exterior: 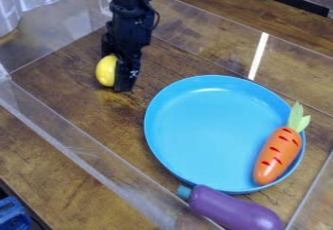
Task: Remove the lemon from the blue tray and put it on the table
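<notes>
The table (65, 107) lies bare across the left and lower left of the frame, bounded by a clear wall (58, 161) running diagonally toward the bottom. The upper left is taken up by the gripper (121, 76), standing straight down with the lemon (107, 70) at its left side, so that spot is blocked. The blue tray (208, 132) fills the centre right; its middle is bare. A carrot (279, 151) lies on its right rim and an eggplant (235, 210) sits just below it, closing the lower right. The top right strip of table seems free, though glare blurs it.
</notes>
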Available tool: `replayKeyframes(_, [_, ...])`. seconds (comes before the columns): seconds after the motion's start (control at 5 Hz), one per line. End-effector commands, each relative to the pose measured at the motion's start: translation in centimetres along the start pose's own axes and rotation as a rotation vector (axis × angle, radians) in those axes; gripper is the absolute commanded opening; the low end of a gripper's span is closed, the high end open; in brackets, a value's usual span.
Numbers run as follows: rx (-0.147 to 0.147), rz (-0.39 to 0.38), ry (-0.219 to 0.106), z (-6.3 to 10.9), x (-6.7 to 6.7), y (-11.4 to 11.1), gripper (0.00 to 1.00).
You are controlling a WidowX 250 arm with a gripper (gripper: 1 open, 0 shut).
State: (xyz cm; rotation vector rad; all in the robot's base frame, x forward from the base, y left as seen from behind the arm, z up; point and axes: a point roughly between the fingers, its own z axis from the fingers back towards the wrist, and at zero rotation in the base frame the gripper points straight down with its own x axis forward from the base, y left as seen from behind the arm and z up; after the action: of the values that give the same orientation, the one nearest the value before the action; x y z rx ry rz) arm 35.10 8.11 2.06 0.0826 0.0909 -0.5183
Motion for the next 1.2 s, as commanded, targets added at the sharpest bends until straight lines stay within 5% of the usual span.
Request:
replayKeyframes(0.0, [0.030, 0.004, -0.047, 1.42, 0.01, -0.01, 0.00])
replayKeyframes(1.0, [0.053, 0.072, -0.084, 2.16, -0.78, -0.14, 0.00])
